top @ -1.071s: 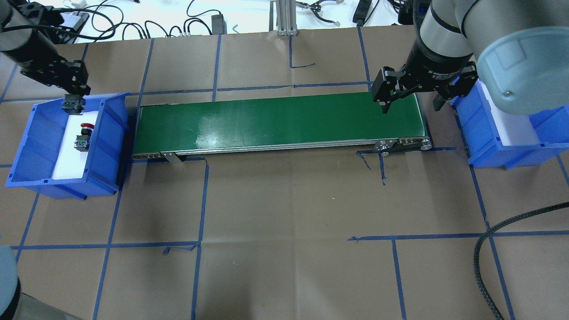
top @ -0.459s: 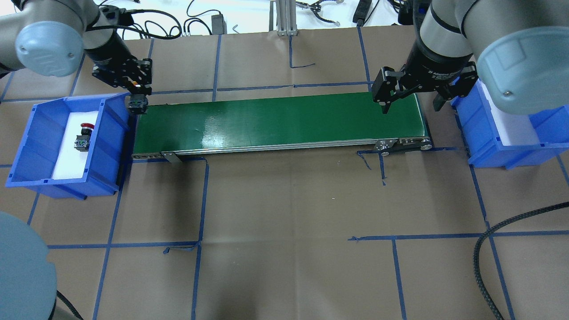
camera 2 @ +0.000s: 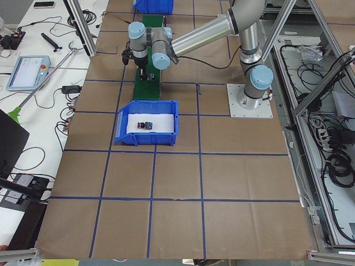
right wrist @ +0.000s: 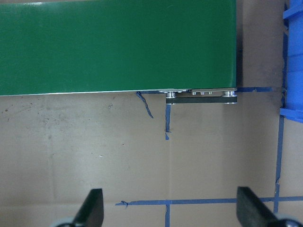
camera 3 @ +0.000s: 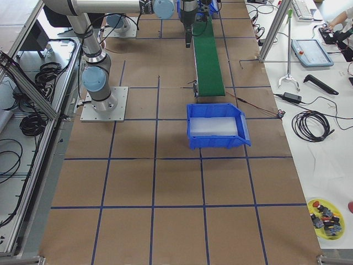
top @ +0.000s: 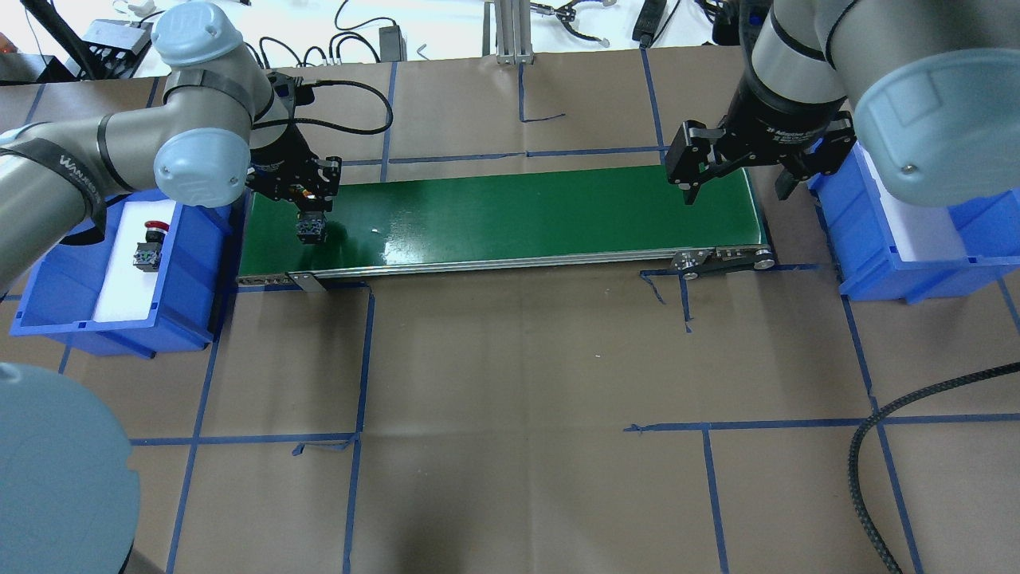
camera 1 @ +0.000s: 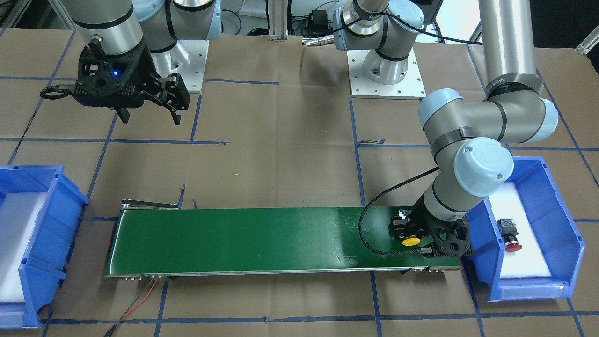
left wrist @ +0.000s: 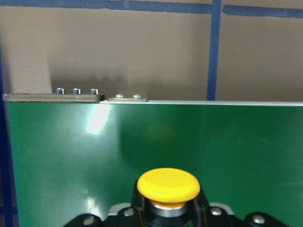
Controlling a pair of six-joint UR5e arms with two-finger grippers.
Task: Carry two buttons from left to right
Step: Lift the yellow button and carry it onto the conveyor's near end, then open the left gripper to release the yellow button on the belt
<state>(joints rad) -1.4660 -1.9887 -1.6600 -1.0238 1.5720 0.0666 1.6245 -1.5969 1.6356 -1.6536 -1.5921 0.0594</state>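
My left gripper (top: 310, 222) is shut on the yellow-capped button (top: 311, 233), low over the left end of the green conveyor belt (top: 518, 214). The left wrist view shows the yellow cap (left wrist: 168, 184) sticking out between the fingers (left wrist: 202, 204) above the belt. The red-capped button (top: 150, 243) lies on the white pad in the left blue bin (top: 48, 239); it also shows in the front view (camera 1: 510, 236). My right gripper (top: 737, 191) hangs open and empty over the table in front of the belt's right end, its fingers (right wrist: 92, 208) spread wide.
The right blue bin (top: 876, 239) with a white pad stands just past the belt's right end. Brown paper with blue tape lines covers the table. A black braided cable (top: 868, 470) lies at the front right. Cables and tools (top: 358, 40) lie along the far edge.
The left arm has carried the yellow-capped button from over the left bin rightward onto the belt's left end and come down lower. The right arm has stayed put.
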